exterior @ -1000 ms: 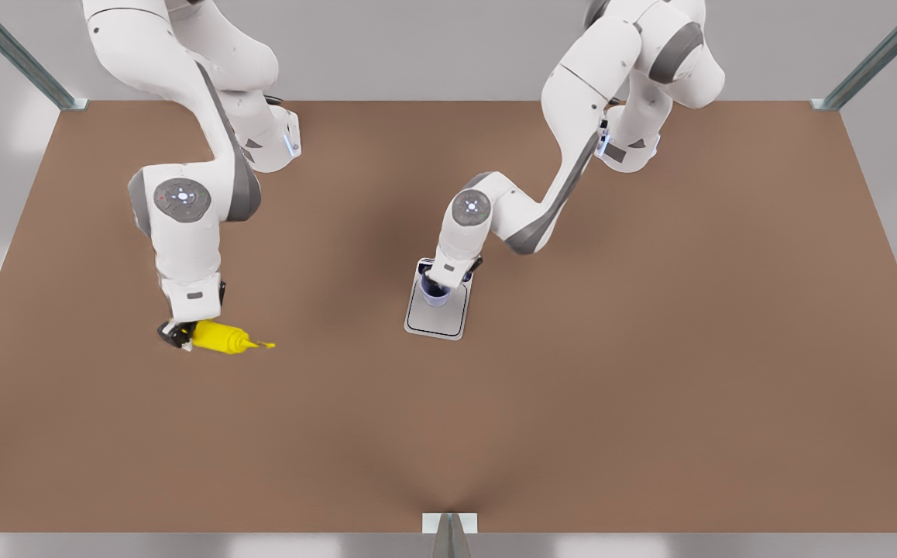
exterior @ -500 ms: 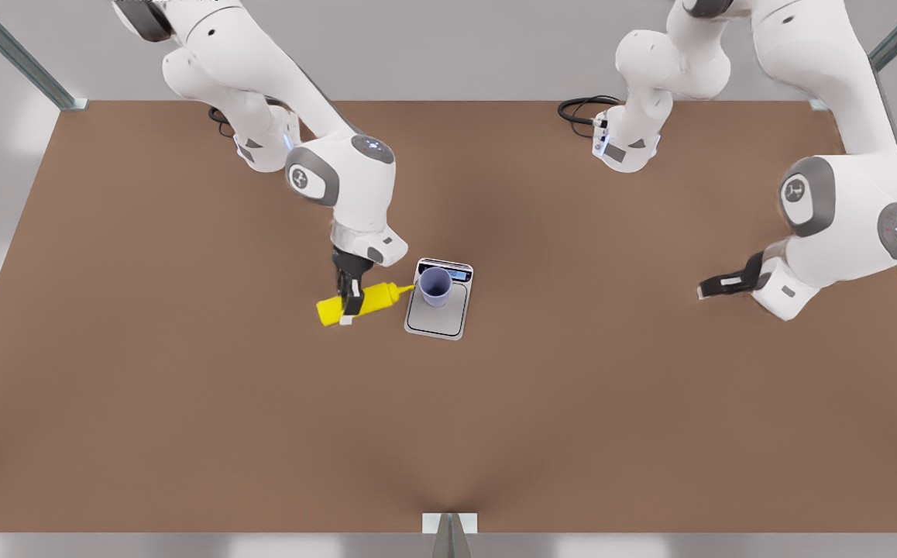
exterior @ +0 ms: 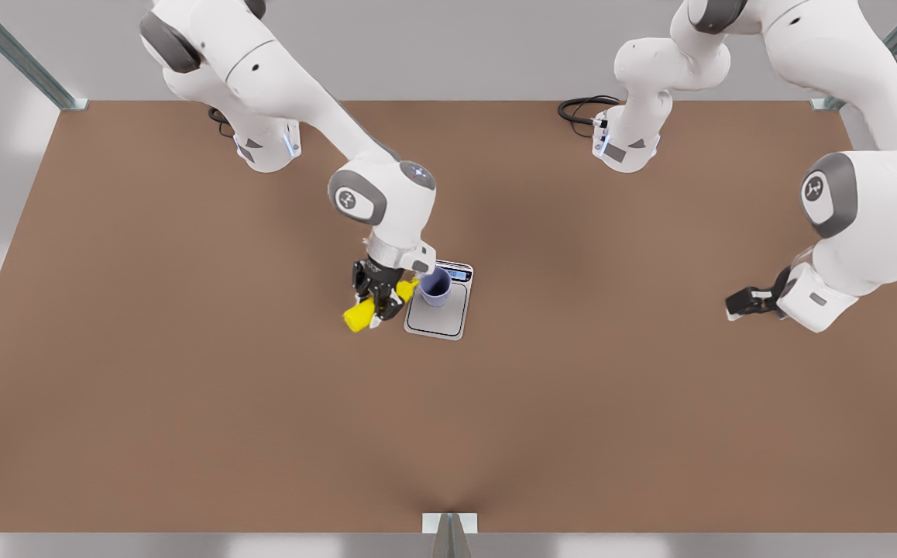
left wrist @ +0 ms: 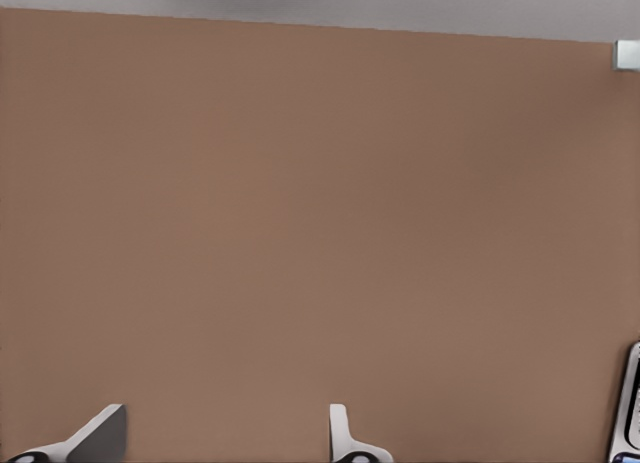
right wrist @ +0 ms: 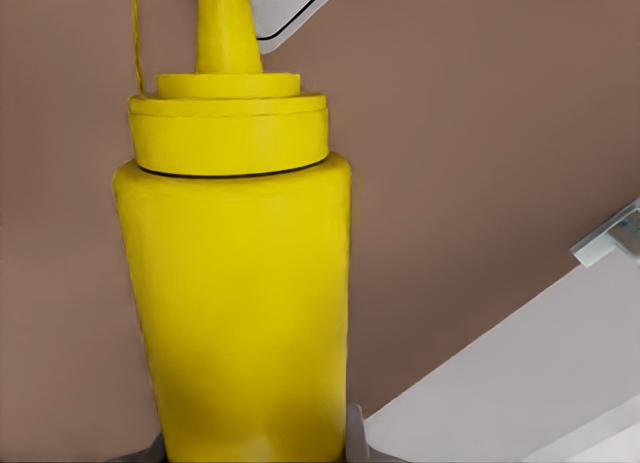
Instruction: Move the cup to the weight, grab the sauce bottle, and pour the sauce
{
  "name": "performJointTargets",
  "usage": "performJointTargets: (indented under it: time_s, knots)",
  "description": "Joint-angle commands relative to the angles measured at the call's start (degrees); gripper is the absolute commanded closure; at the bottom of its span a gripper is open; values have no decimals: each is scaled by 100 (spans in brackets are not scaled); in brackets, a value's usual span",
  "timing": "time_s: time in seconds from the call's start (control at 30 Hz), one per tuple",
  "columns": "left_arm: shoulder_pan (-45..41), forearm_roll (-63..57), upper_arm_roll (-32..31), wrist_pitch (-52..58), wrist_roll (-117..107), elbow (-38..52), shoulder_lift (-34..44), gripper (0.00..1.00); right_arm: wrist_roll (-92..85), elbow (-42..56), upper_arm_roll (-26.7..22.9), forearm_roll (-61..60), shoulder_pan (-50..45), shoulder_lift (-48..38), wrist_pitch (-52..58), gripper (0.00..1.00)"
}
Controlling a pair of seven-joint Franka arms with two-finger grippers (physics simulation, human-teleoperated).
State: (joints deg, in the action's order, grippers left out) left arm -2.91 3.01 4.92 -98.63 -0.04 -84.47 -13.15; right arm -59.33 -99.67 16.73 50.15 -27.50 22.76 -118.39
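The lavender-blue cup [exterior: 434, 285] stands upright on the silver-grey weight [exterior: 439, 316], close to its display strip. My right gripper [exterior: 379, 298], on the front view's left, is shut on the yellow sauce bottle [exterior: 358, 316]. The bottle hangs tilted above the table, its nozzle end reaching toward the cup's rim. In the right wrist view the sauce bottle [right wrist: 240, 283] is close up, with a corner of the weight [right wrist: 290, 3] beyond its nozzle. My left gripper [exterior: 739, 302] waits open far off at the front view's right; its open fingertips [left wrist: 100, 433] hover over bare table.
The brown table [exterior: 185, 403] stretches wide around the weight. Both arm bases [exterior: 266, 143] stand at the far edge, with a black cable [exterior: 580, 108] coiled by the other one. An edge of the weight [left wrist: 630, 413] shows in the left wrist view.
My right gripper has carried the sauce bottle closer to the cup and swung its nozzle toward the rim. The left arm has drifted slightly farther toward the front view's right.
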Motion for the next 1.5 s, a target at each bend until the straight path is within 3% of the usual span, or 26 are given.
performJointTargets:
  time_s: [0.0,0.17,0.83,1.13,1.23,1.47]
  knots:
    - [1,-11,0,-16,4,1,-12,0,-17,9,5,4,-1,0,26,41]
    - [1,-38,35,2,-5,387,-232,0,-96,44,-3,320,-194,114,149,41]
    - [1,-196,35,-16,21,520,-259,0,-237,430,-3,241,-300,466,334,41]
    - [1,-187,35,-16,13,520,-259,0,-368,721,-30,-3476,1079,422,105,41]
    - [1,-178,35,-16,13,520,-259,0,-1317,712,-38,-5497,1932,422,386,41]
    - [1,-187,35,-16,13,528,-232,0,-3506,624,-38,-7915,3233,931,659,41]
